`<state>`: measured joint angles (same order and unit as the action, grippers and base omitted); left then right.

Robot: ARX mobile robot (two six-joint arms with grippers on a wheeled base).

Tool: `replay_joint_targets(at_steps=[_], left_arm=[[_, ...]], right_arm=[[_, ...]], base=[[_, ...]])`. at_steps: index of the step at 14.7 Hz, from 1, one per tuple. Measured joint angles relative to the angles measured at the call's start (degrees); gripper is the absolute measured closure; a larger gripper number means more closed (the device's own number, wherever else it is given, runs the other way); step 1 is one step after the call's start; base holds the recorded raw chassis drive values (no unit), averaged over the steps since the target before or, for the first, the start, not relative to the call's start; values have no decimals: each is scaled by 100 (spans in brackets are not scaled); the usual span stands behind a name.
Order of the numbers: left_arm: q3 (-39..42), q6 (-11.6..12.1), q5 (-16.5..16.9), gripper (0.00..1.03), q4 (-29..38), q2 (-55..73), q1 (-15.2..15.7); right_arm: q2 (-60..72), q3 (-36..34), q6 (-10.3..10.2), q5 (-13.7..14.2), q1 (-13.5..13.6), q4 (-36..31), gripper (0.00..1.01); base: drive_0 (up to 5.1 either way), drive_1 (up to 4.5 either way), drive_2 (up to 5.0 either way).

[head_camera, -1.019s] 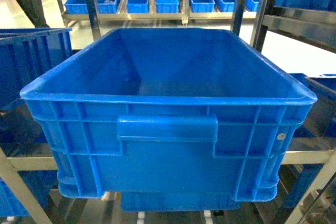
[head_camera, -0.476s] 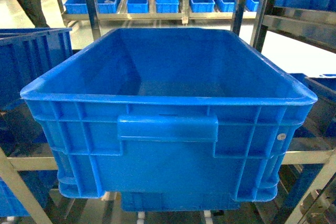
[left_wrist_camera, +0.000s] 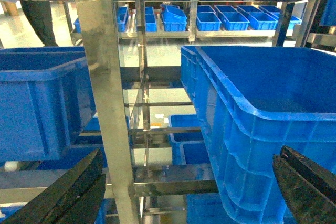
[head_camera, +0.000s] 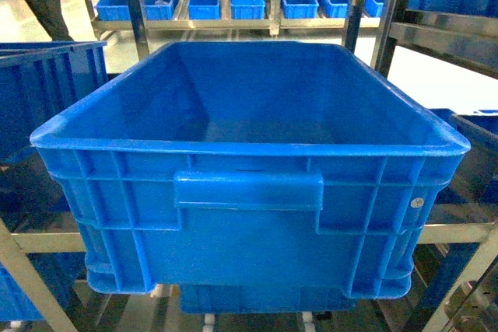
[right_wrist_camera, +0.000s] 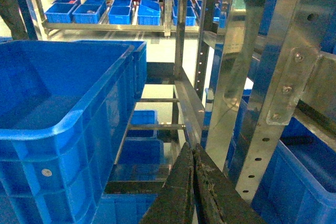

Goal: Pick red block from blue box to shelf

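While crate (head_camera: 249, 192) walls hide its floor | left fingers (left_wrist_camera: 79, 192) apart | right fingers (right_wrist_camera: 178, 192) together

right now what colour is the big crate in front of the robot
Solid bright blue, ribbed outer walls; the crate shows best in the head view.

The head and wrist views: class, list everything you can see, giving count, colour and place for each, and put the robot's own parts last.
Large crate: one, blue, ribbed with a handle, centre front; no red block visible in the part of its floor that shows.
Neighbouring crates: at least two, blue, either side of the large crate.
Small bins: a row, blue, on the far rack.
Shelf uprights: silver, perforated steel, beside the crates.
Person: one, dark trousers, far left background.
Left gripper: black, open, empty.
Right gripper: black, shut, empty.
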<state>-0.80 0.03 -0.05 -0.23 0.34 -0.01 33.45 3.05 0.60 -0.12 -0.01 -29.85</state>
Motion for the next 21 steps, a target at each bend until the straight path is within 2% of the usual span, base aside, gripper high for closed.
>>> replay_joint_targets(at_steps=[2,3,6,7,9,10,13,21], left_arm=[[0,0,0,5,0,0,0],[0,0,0,5,0,0,0],[0,0,0,5,0,0,0],[0,0,0,5,0,-2,0],[0,0,0,5,0,0,0],[0,0,0,5,0,0,0],[0,0,0,5,0,0,0],[0,0,0,5,0,0,0]], right_arm=[[-184,-39,-2,0,0,131,99],[-251,-208,-11,0,0,-170,99],[-1047,-232,-15,0,0,671,99],[-1414,-232,-15,0,0,990,85],[-1408,-232,-15,0,0,1012,6],[-1408,-232,-17,0,0,1012,1],[-1408,-232,-17,0,0,1012,4],[-1408,-232,-17,0,0,1012,3]], base=[[0,0,0],[0,0,0],[0,0,0],[0,0,0],[0,0,0],[0,0,0],[0,0,0],[0,0,0]])
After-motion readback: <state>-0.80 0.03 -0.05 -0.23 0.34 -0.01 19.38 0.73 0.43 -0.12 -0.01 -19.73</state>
